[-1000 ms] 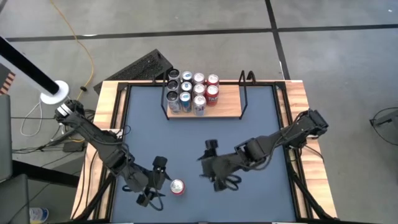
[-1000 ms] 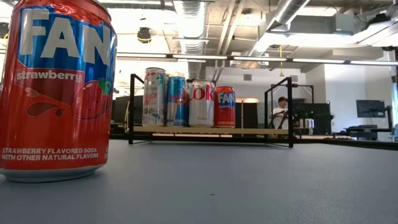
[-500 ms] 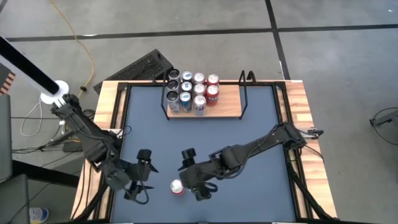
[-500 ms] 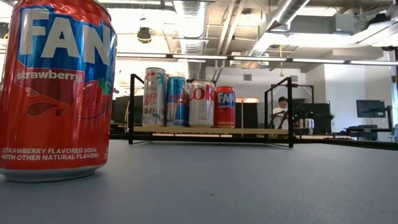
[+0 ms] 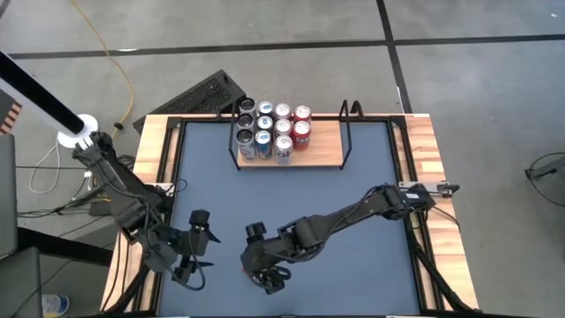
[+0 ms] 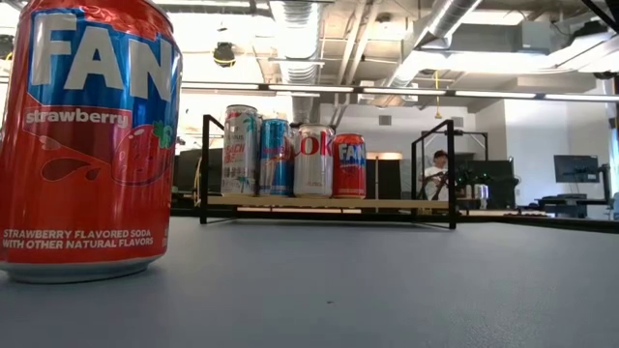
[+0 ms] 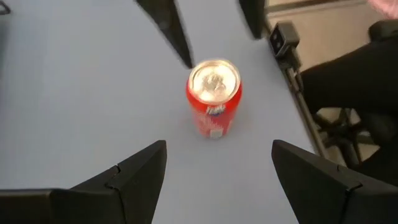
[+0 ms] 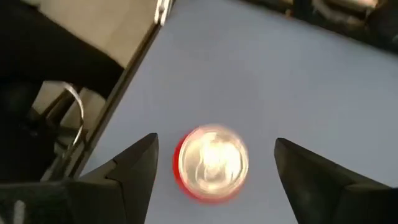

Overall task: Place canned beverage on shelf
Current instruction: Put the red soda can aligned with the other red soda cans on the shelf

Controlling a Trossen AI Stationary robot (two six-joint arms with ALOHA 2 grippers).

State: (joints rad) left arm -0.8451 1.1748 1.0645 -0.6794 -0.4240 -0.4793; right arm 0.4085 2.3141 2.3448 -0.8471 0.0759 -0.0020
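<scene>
**Q:** How many cans are counted, and where is the loose one?

**A:** One loose can (image 6: 87, 145), red, labelled strawberry soda, is seen upright on the grey surface (image 5: 371, 168) near its front edge, well apart from the shelf (image 5: 322, 152). On the shelf, four cans (image 6: 295, 152) are counted across the front in the low view. From above a second row is made out behind them, but the total can't be pinned down. One shelf, two arms.

**Q:** And the pincers?

**A:** The right pincer (image 5: 263, 258) is held directly over the loose can with its fingers spread wide. In the right wrist view the can top (image 8: 212, 163) is framed between them, and nothing is gripped. The left pincer (image 5: 196, 250) is parked just beside it, toward the left edge of the surface. It's also wide open and empty, and it's pointed at the can (image 7: 213, 96).

**Q:** Anything hidden?

**A:** From above, the loose can is mostly covered by the right pincer. In the right wrist view it's badly blurred, so no label can be read there. In the low view the can is cut off at the left edge, and neither pincer is shown. A person (image 6: 440, 169) is glimpsed far behind the shelf, too small to be made out.
</scene>
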